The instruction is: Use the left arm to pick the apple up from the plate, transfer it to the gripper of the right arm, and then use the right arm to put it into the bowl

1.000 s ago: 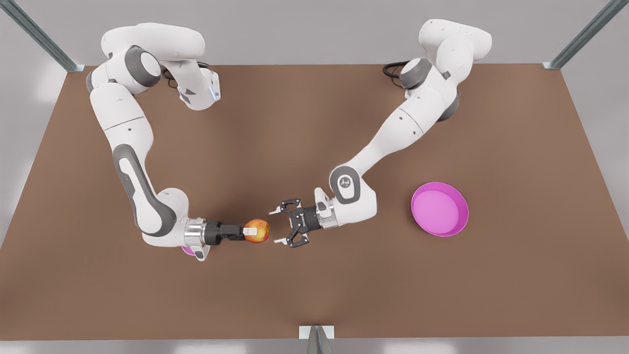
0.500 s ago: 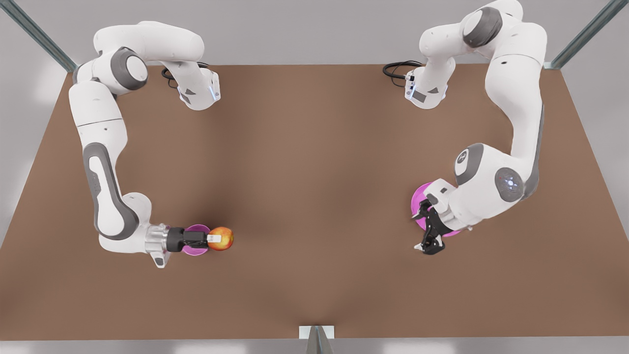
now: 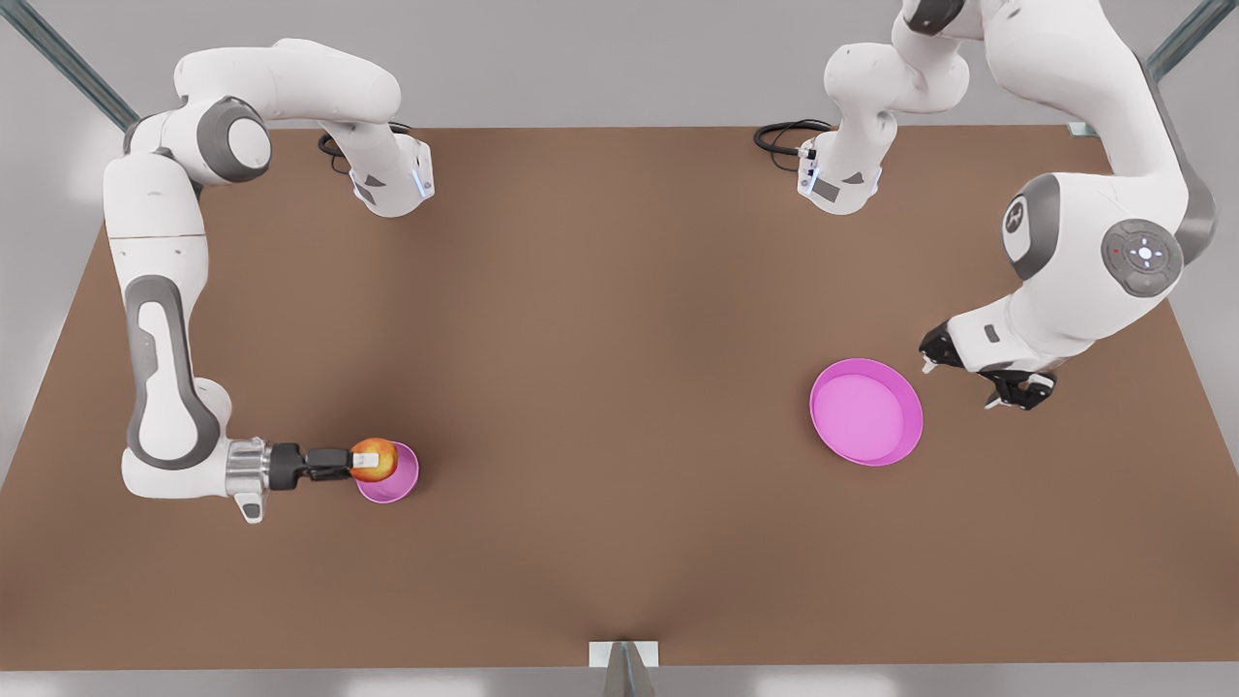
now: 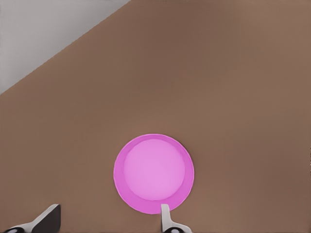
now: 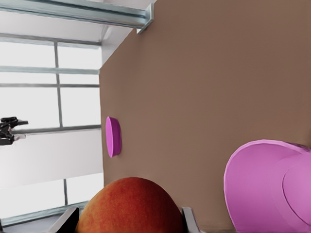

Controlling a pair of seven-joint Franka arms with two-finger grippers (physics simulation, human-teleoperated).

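1. The right end effector (image 3: 360,463), at the front view's left, gripped the apple (image 3: 376,459) just over the near rim of the bowl (image 3: 399,479). A release from there could have dropped the apple onto that rim and let it roll across the table (image 3: 619,319).
2. Its fingers (image 5: 190,219) were closed against the apple's sides.
3. The left end effector (image 3: 976,379) hung spread open and empty beside the plate (image 3: 864,411), waiting.
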